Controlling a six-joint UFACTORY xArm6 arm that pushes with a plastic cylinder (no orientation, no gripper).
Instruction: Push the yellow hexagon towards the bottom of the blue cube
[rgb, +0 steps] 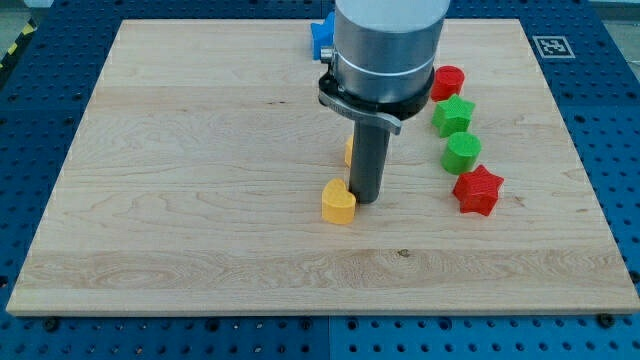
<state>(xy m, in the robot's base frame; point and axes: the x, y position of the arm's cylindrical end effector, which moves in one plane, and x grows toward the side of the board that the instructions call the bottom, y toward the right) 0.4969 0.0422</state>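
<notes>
My tip (366, 201) rests on the board just right of a yellow heart-shaped block (338, 203), touching or almost touching it. A second yellow block (347, 152) peeks out from the left side of the rod, a little above the heart; most of it is hidden, so I cannot make out its shape. A blue block (321, 38) sits near the board's top edge, with its right part hidden behind the arm's grey body.
A column of blocks stands at the view's right: a red block (448, 80), a green star (453, 115), a green round block (462, 152) and a red star (477, 190). The wooden board (180, 200) lies on a blue perforated table.
</notes>
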